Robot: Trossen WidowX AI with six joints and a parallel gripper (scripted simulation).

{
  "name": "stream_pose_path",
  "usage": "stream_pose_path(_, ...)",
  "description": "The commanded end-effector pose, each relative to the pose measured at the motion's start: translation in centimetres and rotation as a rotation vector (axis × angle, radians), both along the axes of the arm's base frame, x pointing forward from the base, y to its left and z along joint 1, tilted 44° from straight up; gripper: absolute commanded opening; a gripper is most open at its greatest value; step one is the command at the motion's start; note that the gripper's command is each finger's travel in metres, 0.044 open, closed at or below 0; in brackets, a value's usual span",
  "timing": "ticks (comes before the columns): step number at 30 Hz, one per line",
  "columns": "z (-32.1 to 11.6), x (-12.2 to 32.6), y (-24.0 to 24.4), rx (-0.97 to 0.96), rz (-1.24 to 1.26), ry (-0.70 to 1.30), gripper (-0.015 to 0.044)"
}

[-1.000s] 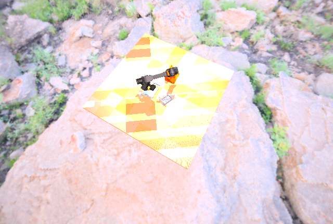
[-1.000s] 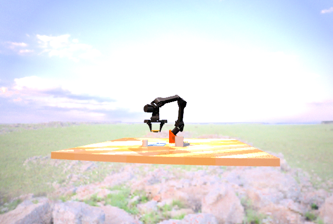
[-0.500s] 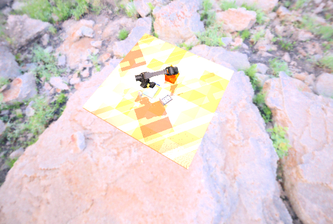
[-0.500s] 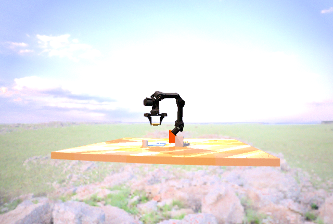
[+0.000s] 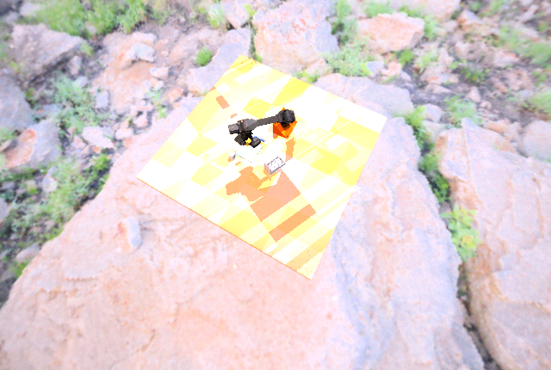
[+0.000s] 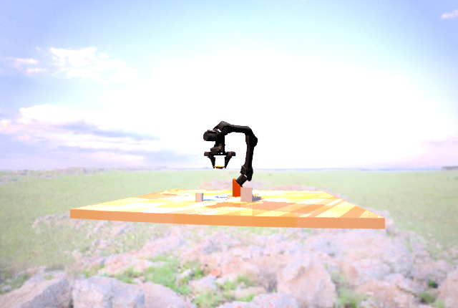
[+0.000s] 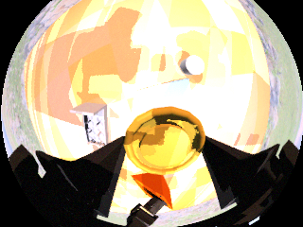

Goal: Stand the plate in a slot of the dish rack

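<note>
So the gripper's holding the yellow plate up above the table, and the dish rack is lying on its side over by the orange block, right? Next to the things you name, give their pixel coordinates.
Not quite: the plate (image 6: 219, 167) (image 7: 165, 140) is raised in the gripper (image 6: 219, 167) (image 7: 165, 140), but the dish rack (image 5: 269, 169) (image 6: 246, 194) (image 7: 105, 124) stands upright, as the exterior view shows.

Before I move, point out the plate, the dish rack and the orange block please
plate (image 7: 163, 166): wrist view, near rim
dish rack (image 7: 105, 124): wrist view, side wall
orange block (image 6: 235, 188): exterior view, front face
</note>
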State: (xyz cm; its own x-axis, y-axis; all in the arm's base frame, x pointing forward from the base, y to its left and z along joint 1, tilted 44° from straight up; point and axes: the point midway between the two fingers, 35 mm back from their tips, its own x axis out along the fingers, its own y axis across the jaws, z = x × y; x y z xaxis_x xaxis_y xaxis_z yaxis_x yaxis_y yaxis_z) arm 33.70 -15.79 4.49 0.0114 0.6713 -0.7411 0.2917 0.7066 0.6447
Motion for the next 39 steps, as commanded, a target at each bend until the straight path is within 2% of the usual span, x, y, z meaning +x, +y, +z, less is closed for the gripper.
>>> stream_pose_path(1, 2.0, -0.1, 1.5, -0.006, -0.105, 0.086, 0.0)
stream_pose_path(19, 8.8, -2.4, 8.1, -0.019, -0.573, 0.478, 0.0)
stream_pose_path(39, 13.7, -7.5, 14.9, -0.004, -1.1, 0.908, 0.0)
